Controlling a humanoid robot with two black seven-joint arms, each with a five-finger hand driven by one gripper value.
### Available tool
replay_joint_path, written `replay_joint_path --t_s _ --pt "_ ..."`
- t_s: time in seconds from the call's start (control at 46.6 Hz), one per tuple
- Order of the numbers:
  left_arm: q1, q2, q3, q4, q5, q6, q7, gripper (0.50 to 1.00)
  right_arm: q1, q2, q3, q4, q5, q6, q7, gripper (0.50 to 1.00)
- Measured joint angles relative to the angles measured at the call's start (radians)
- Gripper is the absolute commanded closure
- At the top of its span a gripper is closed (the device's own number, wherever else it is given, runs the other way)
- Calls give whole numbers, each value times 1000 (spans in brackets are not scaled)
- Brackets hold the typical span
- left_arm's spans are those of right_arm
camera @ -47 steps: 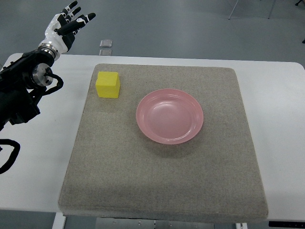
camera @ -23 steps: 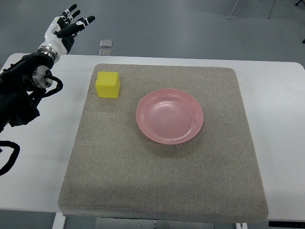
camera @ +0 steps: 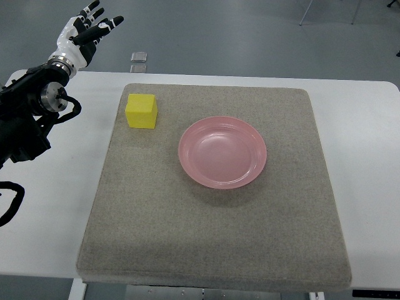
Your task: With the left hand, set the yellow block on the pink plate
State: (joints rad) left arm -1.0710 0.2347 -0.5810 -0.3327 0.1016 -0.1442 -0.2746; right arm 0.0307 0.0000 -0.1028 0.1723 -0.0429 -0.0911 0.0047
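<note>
Flatly, cubic yellow block (camera: 141, 111) sits on felt mat (camera: 212, 237) beside round glossy pink plate (camera: 222, 152).

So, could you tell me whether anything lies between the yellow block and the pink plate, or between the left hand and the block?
Nothing visible does. Only bare grey mat separates the yellow block from the pink plate, and the left hand, open, has a clear way to the block.

The block (camera: 141, 111) is bright yellow, its top face a shade lighter than its sides. The plate (camera: 222, 152) is glossy pink. Both sit on a speckled grey-beige felt mat (camera: 212, 237) over a white counter (camera: 369, 156). The left hand (camera: 84, 30) is white with black fingers, on a black arm (camera: 25, 119). The floor (camera: 237, 37) is grey-blue.
</note>
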Motion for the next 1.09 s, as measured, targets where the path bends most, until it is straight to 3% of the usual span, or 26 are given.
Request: replay_joint_path --t_s 0.858,1.093 --pt "-48 66 51 -7 31 2 5 510 0 0 0 0 0 0 0 576" --pt "-70 78 164 -36 31 -2 3 512 0 0 0 0 0 0 0 576"
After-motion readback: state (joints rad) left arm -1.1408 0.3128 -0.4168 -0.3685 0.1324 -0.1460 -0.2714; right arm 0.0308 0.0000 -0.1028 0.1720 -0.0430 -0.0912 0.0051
